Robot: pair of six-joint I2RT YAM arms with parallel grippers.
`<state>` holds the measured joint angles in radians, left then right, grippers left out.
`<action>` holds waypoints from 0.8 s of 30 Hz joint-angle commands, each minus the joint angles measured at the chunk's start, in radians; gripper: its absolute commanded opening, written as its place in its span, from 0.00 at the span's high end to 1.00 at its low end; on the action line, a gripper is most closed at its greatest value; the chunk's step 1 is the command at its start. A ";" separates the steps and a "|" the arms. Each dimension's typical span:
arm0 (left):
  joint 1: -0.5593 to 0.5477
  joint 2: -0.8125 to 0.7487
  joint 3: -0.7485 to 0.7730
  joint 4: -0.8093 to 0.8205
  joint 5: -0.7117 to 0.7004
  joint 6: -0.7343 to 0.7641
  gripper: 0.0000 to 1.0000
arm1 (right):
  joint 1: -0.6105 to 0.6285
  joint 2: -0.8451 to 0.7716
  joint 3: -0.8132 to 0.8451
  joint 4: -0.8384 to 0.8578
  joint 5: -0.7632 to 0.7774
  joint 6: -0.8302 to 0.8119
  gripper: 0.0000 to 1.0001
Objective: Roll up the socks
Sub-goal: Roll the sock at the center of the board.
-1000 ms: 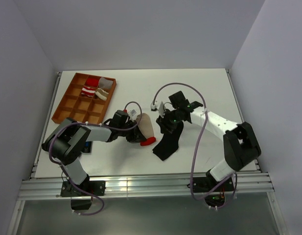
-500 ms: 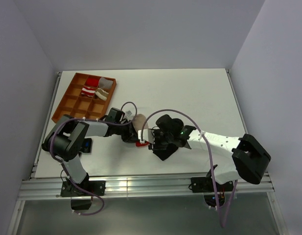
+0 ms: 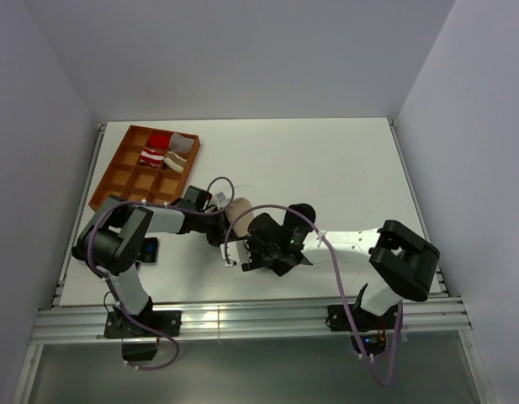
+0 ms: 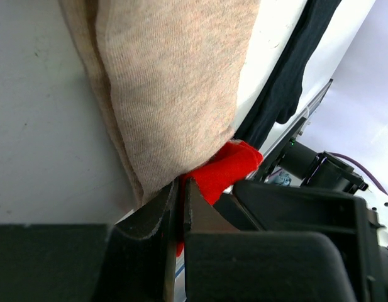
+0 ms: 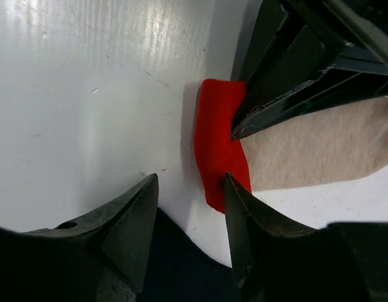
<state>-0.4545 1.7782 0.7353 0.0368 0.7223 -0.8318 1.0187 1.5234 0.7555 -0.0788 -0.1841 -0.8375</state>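
Observation:
A beige sock (image 3: 240, 209) with a red toe (image 5: 219, 151) lies on the white table. My left gripper (image 4: 179, 189) is shut on the sock where beige meets red; in the top view it (image 3: 224, 234) sits at the sock's near end. My right gripper (image 5: 190, 182) is open and just above the table. Its right fingertip (image 5: 230, 184) is at the tip of the red toe, and the left gripper's fingers (image 5: 294, 82) are right beside it. A black sock (image 5: 187, 270) lies flat under the right gripper and also shows in the left wrist view (image 4: 285, 82).
A brown divided tray (image 3: 116, 181) stands at the back left, with rolled socks (image 3: 162, 151) in its far compartments. A small dark object (image 3: 150, 251) lies by the left arm. Grey walls close in the table.
My right arm has swung left from over the black sock to the red toe, close to my left gripper. The left gripper and the beige sock have shifted slightly left.

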 commanded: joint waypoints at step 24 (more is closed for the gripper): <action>0.011 -0.134 -0.071 -0.011 -0.187 -0.051 0.71 | -0.034 0.139 0.205 -0.162 -0.046 0.075 0.85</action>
<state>-0.4458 1.7020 0.6930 0.0227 0.6613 -0.8490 1.0080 1.6714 0.8886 -0.1101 -0.1459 -0.8127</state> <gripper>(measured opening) 0.269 0.234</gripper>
